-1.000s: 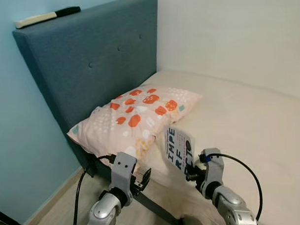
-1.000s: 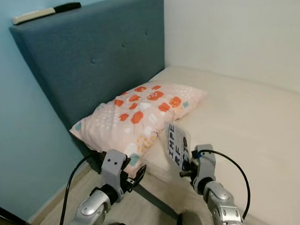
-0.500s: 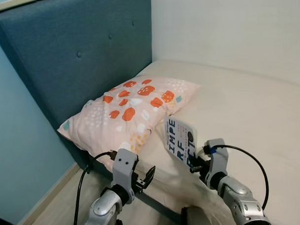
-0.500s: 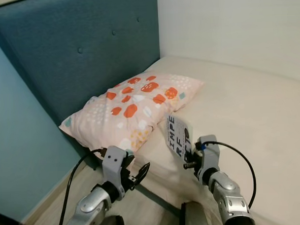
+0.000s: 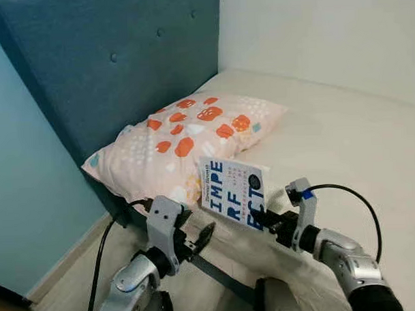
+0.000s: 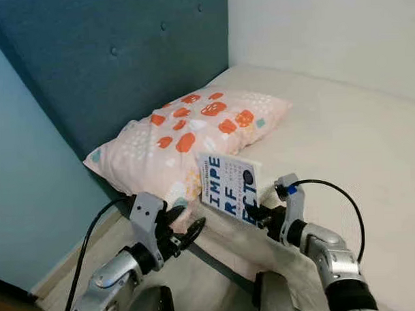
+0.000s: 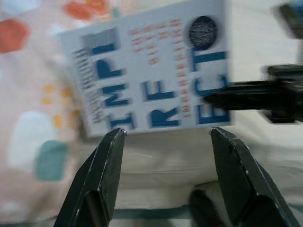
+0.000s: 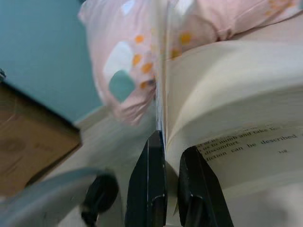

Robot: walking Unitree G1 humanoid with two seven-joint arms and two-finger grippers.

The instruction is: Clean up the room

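Right gripper clamps white book by lower corner, cover upright, held above bed edge just beside pink pillow. Left gripper fingers spread, nothing held, near book.

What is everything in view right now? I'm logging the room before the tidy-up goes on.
Book: one, white cover with blue letters, held in the air over the bed's near edge, in front of the pillow.
Pillow: one, pink with orange spots, at the head of the bed.
Bed: one, cream sheet.
Headboard: one, dark blue, buttoned.
Wall: light blue beside the bed, white behind it.
Floor: pale wood.
Right gripper: fingers shut on the book's edge.
Left gripper: fingers open, below the book.
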